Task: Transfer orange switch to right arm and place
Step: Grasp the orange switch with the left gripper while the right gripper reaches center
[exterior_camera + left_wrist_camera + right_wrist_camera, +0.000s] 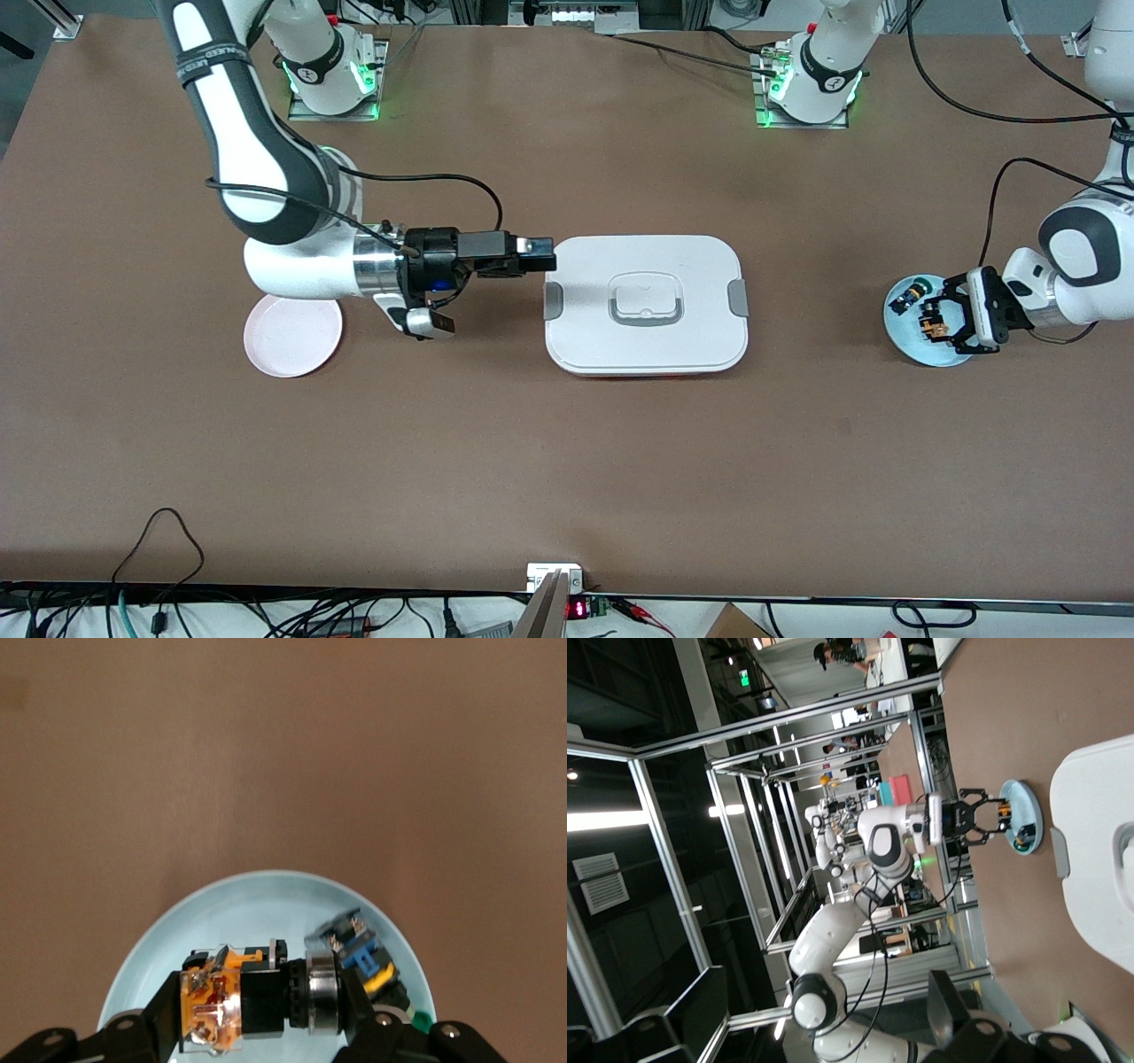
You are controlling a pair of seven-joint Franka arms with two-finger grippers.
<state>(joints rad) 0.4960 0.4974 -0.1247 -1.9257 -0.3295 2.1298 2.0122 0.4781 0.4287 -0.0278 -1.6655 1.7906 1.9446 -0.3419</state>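
Pink plate (292, 337): on the table (567, 461) toward the right arm's end, well apart from the white lidded box (645, 303); partly under the right arm's wrist.
Right arm (257, 168): reaches from its base at the top of the front view and moves level above the table, wrist pointing toward the box.
Right gripper (536, 255): hangs in the air just beside the box's edge at the right arm's end; its slim black fingers stand open and hold nothing.
White lidded box: mid-table, flat, with grey clips at both short ends and a recessed handle in the lid; the landmark for the rest.
Blue plate (921, 332): near the left arm's end of the table, well apart from the box.
Green-capped switch (372, 966): lies in the blue plate, just beside the orange switch, showing blue and yellow parts.
Orange switch (257, 997): in the blue plate, lying on its side, orange end away from the green-capped switch; whether it is lifted off the plate cannot be told.
Left gripper (939, 323): down over the blue plate, its black linkage fingers (155, 1019) clamped on the orange switch, one at each end.
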